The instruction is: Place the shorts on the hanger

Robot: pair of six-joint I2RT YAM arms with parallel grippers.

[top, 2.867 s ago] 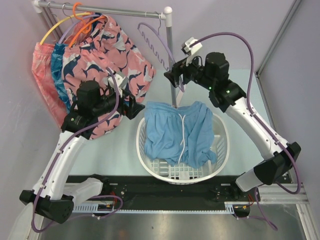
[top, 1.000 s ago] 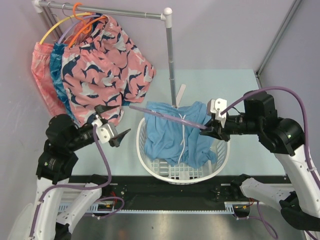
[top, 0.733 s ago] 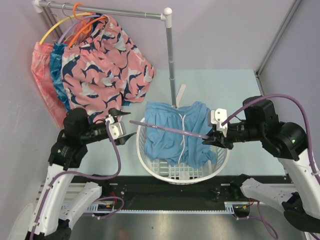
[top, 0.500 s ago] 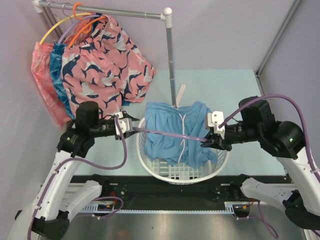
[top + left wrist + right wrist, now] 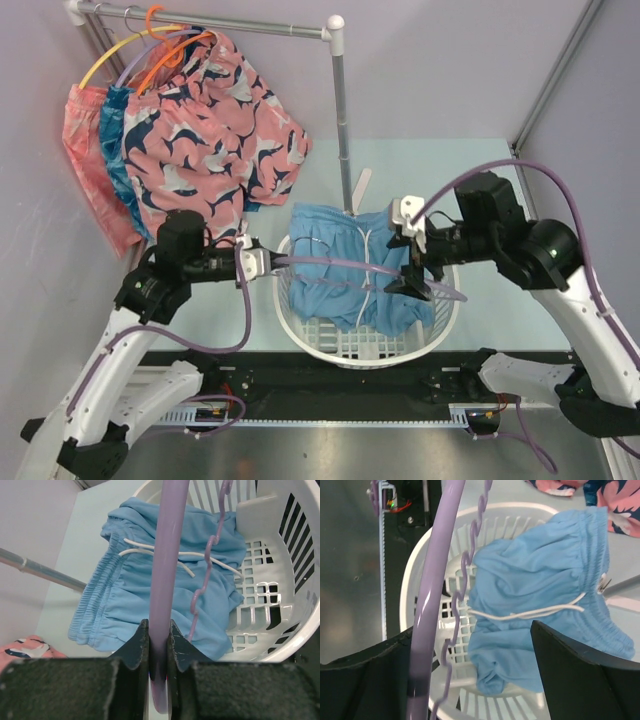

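Basket stands at the table's centre, just ahead of the arm bases. The shorts lie in it, draped over its far rim. The hanger spans above them, left to right, one end between the left gripper's fingers, the other inside the wide-set right gripper. Rack post stands behind the basket; other garments hang far left.

The light-blue shorts, elastic waistband and white drawstring showing, lie crumpled in the white basket, spilling over its 12 o'clock rim, while the thin lavender hanger hangs roughly level above them, running 9 to 3 o'clock.
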